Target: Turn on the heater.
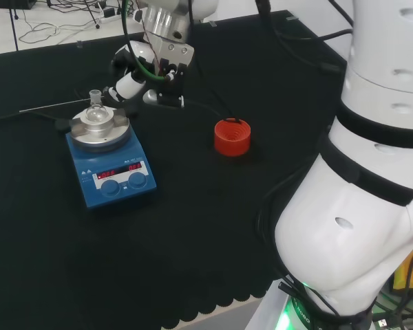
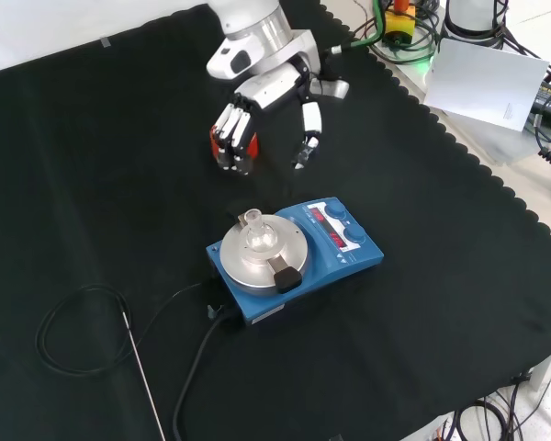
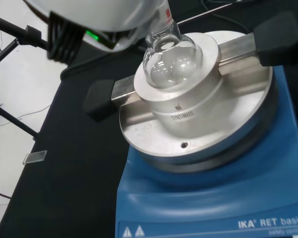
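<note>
Hand [image 2: 257, 115] hanging beside the heater [image 2: 298, 257], fingers straight and relaxed, holding nothing.

The blue heater is sitting mid-cloth, its two front knobs [image 1: 124, 183] facing away from the hand — a clear round flask [image 2: 257, 234] is resting in the metal block on its plate. In reaching for a knob, the fingers are likely risking a brush against the flask's neck, or nudging the heater — the red ribbed stand [image 1: 233, 137] is lying well apart.

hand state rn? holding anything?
Hand: open, fingers relaxed and pointing down, holding nothing, hovering above the cloth, apart from the heater.
</note>
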{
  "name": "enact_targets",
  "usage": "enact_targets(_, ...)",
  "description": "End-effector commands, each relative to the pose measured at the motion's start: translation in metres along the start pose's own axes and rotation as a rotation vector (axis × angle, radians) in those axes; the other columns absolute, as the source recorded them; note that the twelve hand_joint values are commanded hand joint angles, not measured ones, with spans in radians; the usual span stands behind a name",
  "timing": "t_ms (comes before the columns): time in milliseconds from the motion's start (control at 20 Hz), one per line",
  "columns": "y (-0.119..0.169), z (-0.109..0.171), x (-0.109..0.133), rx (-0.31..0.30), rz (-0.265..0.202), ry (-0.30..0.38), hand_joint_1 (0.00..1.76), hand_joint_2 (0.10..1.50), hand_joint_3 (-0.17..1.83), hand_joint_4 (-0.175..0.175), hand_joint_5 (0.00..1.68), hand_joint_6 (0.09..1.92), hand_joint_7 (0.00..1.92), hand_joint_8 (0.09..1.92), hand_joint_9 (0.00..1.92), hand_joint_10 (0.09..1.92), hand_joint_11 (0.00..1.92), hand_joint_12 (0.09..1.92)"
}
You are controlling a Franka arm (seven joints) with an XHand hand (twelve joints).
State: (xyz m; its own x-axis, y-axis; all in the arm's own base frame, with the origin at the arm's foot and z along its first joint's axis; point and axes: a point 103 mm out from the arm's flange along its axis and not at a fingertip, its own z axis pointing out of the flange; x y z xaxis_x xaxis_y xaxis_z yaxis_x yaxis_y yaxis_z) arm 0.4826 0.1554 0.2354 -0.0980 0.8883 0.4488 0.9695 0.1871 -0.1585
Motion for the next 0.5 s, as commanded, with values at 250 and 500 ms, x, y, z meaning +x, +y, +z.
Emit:
enact_targets(250, -0.034, -0.005, -0.002, -0.004, 0.010, -0.055, 0.92, 0.57, 0.65, -0.054, 0.47, 0.65, 0.33, 0.73, 0.58, 0.68, 0.31, 1.37)
enact_targets(500, -0.058, 0.000, -0.003, 0.049, 0.033, -0.111, 0.95, 0.60, 0.65, -0.055, 0.49, 0.64, 0.57, 0.75, 0.82, 0.64, 0.45, 1.32)
